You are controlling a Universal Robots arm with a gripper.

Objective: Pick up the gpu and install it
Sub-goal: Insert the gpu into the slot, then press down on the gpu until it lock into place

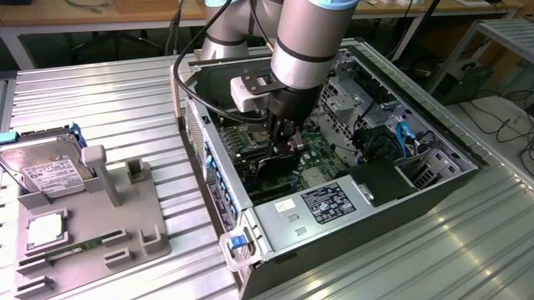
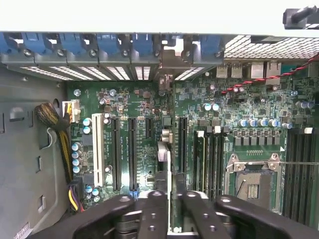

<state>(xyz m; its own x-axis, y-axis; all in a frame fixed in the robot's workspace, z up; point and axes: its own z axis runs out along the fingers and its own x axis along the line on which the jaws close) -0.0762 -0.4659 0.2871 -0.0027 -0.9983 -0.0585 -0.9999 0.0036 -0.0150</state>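
Exterior view: the arm reaches down into the open computer case, which lies on its side on the ribbed metal bench, and the jaws of the gripper sit low over the green motherboard. Between them stands the gpu — a thin dark card held on edge, its lower edge down at the board. From the wrist view the same card appears edge-on as a narrow pale strip between the two black fingers, lined up with one of the long black expansion slots and pointing toward the rear bracket openings; the jaws look drawn in close on its two faces, narrow rather than wide, but I judge them still closing on the card. Whether the card is fully seated in the slot cannot be told. As to handling, such a card is likely light and stiff but delicate — bare components and a contact edge that should not be squeezed or twisted — so a hold across the flat faces near the upper edge, as is being taken, seems sound. On a grey holder at the exterior view's left rest a silver hard drive and a green memory stick, well apart from the case.
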